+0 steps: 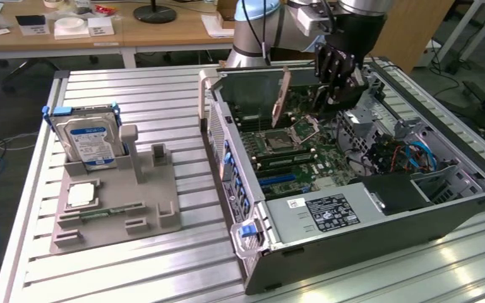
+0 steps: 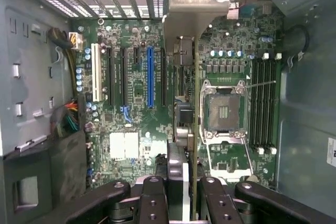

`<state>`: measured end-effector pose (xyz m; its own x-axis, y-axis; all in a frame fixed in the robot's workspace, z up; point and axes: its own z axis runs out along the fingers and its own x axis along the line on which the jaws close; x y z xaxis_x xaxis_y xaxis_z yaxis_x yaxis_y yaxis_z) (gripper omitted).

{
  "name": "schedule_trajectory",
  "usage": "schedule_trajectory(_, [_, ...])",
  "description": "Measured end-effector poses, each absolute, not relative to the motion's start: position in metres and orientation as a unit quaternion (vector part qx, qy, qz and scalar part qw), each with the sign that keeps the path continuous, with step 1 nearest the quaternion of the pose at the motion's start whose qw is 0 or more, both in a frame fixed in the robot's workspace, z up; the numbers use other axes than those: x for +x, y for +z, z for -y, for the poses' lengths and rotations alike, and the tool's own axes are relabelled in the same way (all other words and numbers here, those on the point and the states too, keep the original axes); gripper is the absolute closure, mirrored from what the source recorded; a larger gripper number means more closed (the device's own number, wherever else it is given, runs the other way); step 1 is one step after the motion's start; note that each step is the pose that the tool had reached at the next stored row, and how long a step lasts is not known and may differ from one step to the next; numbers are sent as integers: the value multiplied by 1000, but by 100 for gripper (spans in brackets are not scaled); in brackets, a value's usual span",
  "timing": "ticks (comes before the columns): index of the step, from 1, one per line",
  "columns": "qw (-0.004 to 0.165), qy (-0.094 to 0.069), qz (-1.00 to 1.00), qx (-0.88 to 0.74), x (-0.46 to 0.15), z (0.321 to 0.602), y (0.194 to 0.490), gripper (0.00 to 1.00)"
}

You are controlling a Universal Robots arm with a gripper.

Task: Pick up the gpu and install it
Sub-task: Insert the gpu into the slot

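Note:
My gripper hangs over the open computer case and is shut on the gpu. The card stands on edge, its end bracket toward the exterior view's left, and it is held above the motherboard. In the wrist view I look straight down the gpu. Its bracket and thin edge run between my black fingers. There the gripper sits over the board, with the card's edge between the blue expansion slot and the empty processor socket.
On the exterior view's left, a grey fixture on the slatted metal table holds a silver hard drive upright. The case holds a power supply, blue cables and memory slots. Desks stand behind.

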<state>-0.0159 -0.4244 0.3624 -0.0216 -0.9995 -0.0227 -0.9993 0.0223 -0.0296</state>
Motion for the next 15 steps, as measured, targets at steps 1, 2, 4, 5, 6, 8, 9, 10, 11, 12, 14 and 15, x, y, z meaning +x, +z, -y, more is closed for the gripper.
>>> schedule_trajectory(1, [18,-3,-715,-699,-17,424,361,72])
schedule_trajectory(2, [18,-3,-715,-699,-18,424,360,72])
schedule_trajectory(4, [18,-3,-716,-698,-20,424,358,72])
schedule_trajectory(5, [18,-3,-717,-697,-21,425,357,72])
schedule_trajectory(6, [18,-3,-718,-696,-21,425,356,72])
schedule_trajectory(8, [18,-3,-722,-692,-22,425,353,72])
schedule_trajectory(9, [18,-3,-724,-689,-22,425,351,72])
schedule_trajectory(10, [18,-3,-726,-687,-23,425,349,72])
schedule_trajectory(11, [18,-3,-728,-686,-23,425,347,72])
schedule_trajectory(12, [18,-3,-729,-684,-24,426,346,72])
schedule_trajectory(14, [18,-3,-730,-683,-24,428,344,72])
schedule_trajectory(15, [18,-3,-731,-682,-25,428,342,72])
